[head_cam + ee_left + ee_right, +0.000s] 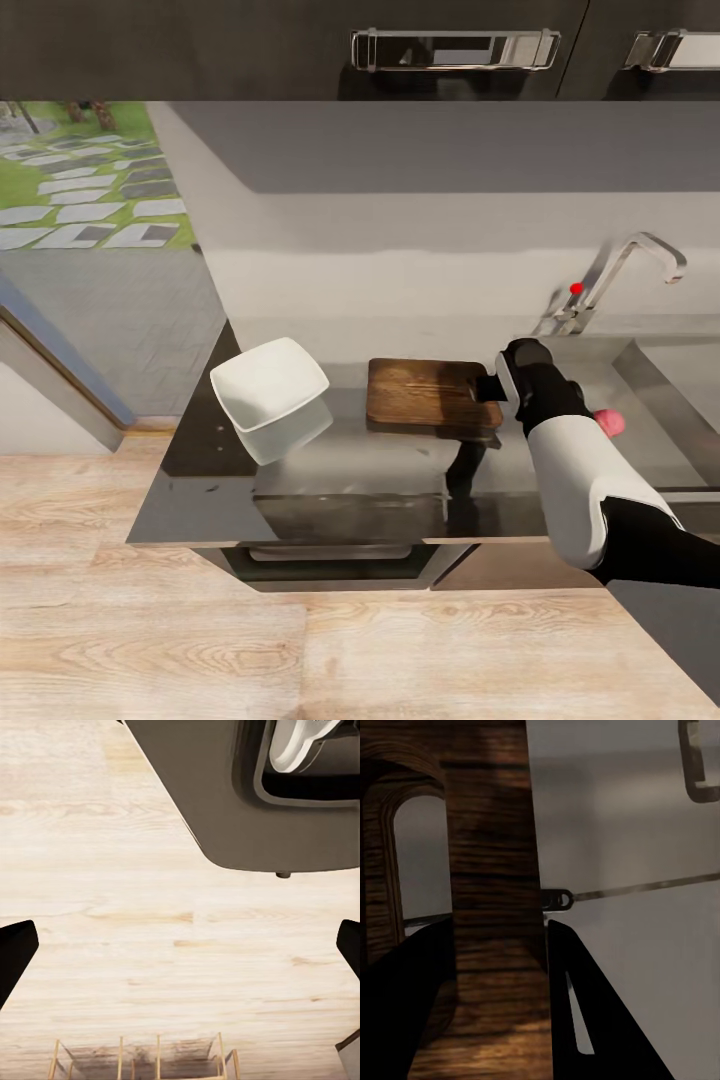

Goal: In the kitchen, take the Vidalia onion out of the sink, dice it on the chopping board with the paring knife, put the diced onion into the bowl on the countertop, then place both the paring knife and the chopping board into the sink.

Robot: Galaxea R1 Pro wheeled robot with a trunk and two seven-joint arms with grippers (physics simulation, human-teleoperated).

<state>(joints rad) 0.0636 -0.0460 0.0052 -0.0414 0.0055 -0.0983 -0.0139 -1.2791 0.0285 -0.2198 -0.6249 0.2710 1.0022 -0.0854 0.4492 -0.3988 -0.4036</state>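
Observation:
The dark-brown chopping board (pixel 425 393) lies on the grey countertop (pixel 340 480), with the white bowl (pixel 268 383) to its left. My right gripper (pixel 490 388) is at the board's right end. In the right wrist view the right gripper (pixel 499 937) is shut on the chopping board (pixel 491 870), one finger on each side of the wooden bar beside its slot handle. A pinkish Vidalia onion (pixel 609 422) peeks out behind my right forearm, near the sink's (pixel 665 390) left rim. The black end of the paring knife's handle shows beside the board in the right wrist view. My left gripper (pixel 180 945) hangs open over the floor.
A chrome faucet (pixel 625 275) with a red knob (pixel 576 288) rises behind the sink. Dark upper cabinets (pixel 300 45) hang over the counter. A window opening lies at the far left. The pale wood floor (pixel 150 907) lies below, with a small wooden rack (pixel 142 1061) on it.

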